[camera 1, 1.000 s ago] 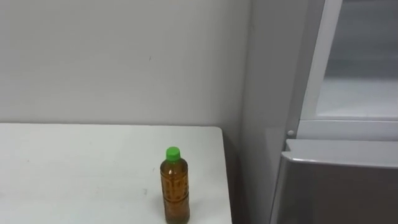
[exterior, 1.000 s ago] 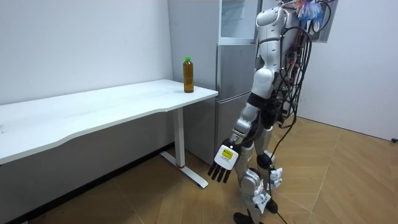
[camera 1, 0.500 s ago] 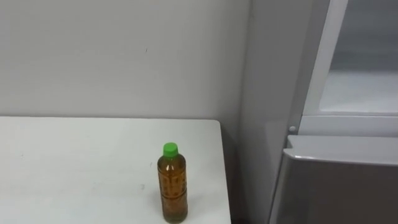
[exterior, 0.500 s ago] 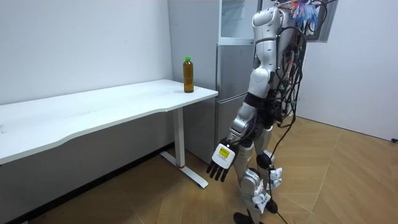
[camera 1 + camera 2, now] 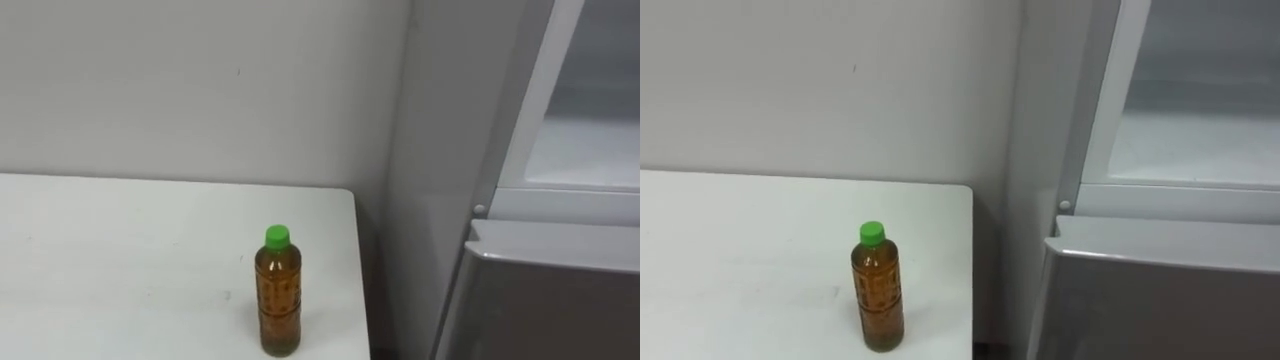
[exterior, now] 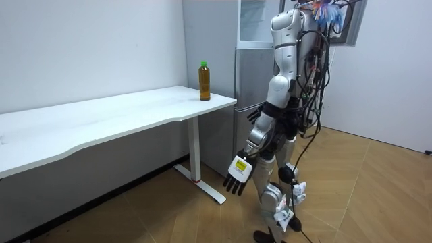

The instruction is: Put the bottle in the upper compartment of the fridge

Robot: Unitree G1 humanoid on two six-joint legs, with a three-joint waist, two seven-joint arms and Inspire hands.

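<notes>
The bottle (image 5: 279, 292) is standing upright on the white surface (image 5: 120, 270), near its right end and toward the near side of what the eye views are showing. Its green cap is sitting on top, and amber liquid is filling it almost to the neck. No robot hand is touching it. A plain pale wall (image 5: 200, 90) is running behind the surface on the far side.

Just to the right of the surface's end, the fridge (image 5: 430, 200) is rising with its grey side facing the bottle. The upper compartment (image 5: 590, 140) is showing its pale inside and a white shelf beyond a light frame, and the grey lower door (image 5: 540, 300) is sitting below it.

In the room view the robot is standing upright on the wooden floor (image 6: 378, 202), in front of the fridge and beside the right end of the surface, with its left side turned to the camera. The left robot hand (image 6: 235, 179) is hanging low beside its leg, well apart from the bottle and well below the level of the surface. Its fingers are pointing downward, straight and slightly spread, and they are holding nothing.
</notes>
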